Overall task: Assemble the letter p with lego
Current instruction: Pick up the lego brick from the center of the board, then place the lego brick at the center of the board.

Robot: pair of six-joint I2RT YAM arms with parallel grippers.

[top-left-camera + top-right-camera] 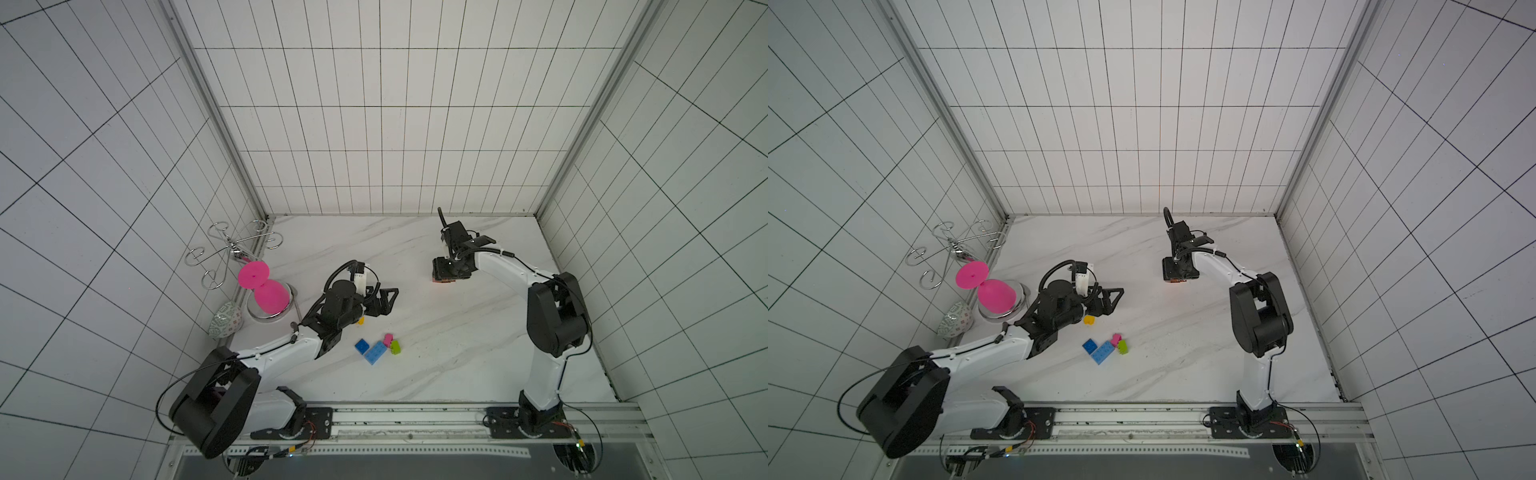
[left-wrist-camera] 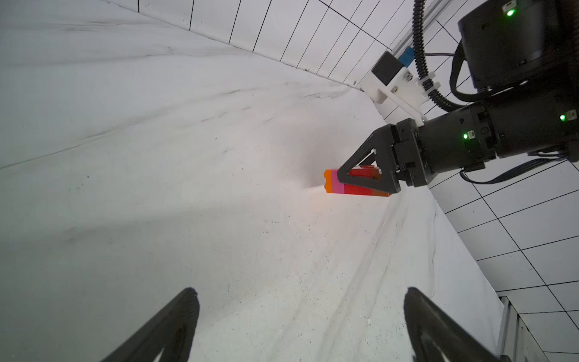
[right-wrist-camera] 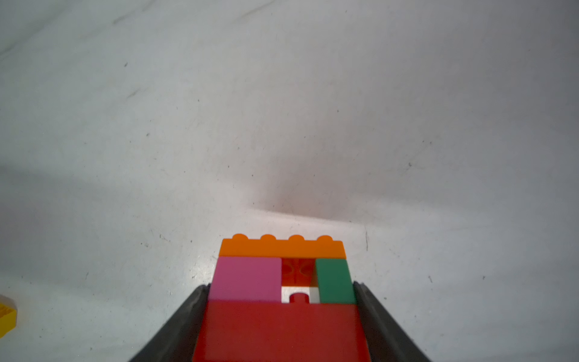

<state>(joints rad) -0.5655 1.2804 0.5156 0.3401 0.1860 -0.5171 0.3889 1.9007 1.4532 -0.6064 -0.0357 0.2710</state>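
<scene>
Presently, right claw (image 3: 280,286) part-closed on red, pink, green, orange plastic brick assembly (image 3: 282,329), left claw (image 1: 384,301) spread wide, empty, loose blue, pink, lime bricks (image 1: 376,353) at its six o'clock.

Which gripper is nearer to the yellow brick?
Left. The left gripper is just beside the yellow brick; the right gripper is far across the table, holding stacked bricks.

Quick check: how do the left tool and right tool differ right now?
The left tool stands wide open and empty; the right tool is shut on the brick assembly. The left tool is near the yellow brick; the right tool is farther back. Both are black and close to the table.
</scene>
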